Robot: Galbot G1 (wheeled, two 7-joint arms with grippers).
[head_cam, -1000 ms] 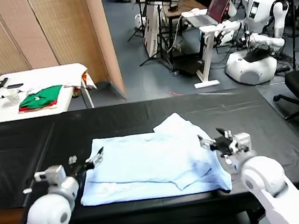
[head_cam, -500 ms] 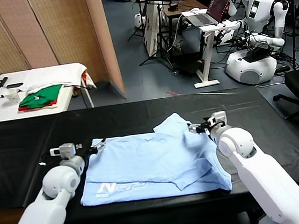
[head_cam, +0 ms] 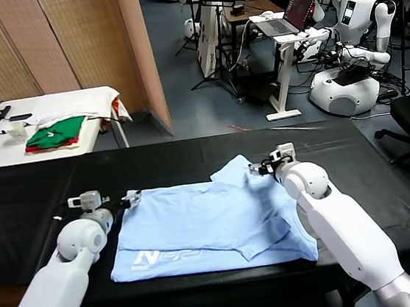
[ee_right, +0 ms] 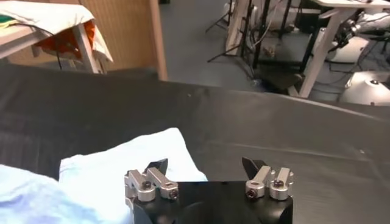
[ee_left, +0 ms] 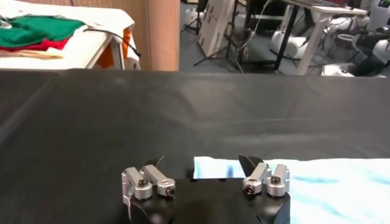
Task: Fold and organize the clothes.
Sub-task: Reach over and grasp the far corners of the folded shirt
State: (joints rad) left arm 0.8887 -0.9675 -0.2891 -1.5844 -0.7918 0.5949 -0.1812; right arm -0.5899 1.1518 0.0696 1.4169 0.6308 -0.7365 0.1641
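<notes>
1. While the black worktop point(head_cam: 33, 203) fills most of the head view, the shirt point(head_cam: 206, 224) lies flat across its middle, partly folded, with white lettering up at its near left corner and one sleeve sticking out at the far right.
2. A second ago both arms were higher, at the shirt's sides. They have since swung out to its far edge, and the shirt lies as it did.
3. I judge that one fold is done and the arms are lining up for the next, probably on the far edge or the loose sleeve.
4. The right arm reaches forward along the shirt's right side. Its right claw point(head_cam: 261, 170) is at the sleeve tip, low over the cloth.
5. The left arm lies along the shirt's left side, with the left claw point(head_cam: 130, 200) just at the far left corner.
6. In the right wrist view the right claw point(ee_right: 206, 165) stands apart with nothing held, one finger over the sleeve and the other over bare worktop.
7. The left claw point(ee_left: 206, 163) is likewise wide apart and empty, straddling the shirt's corner.
</notes>
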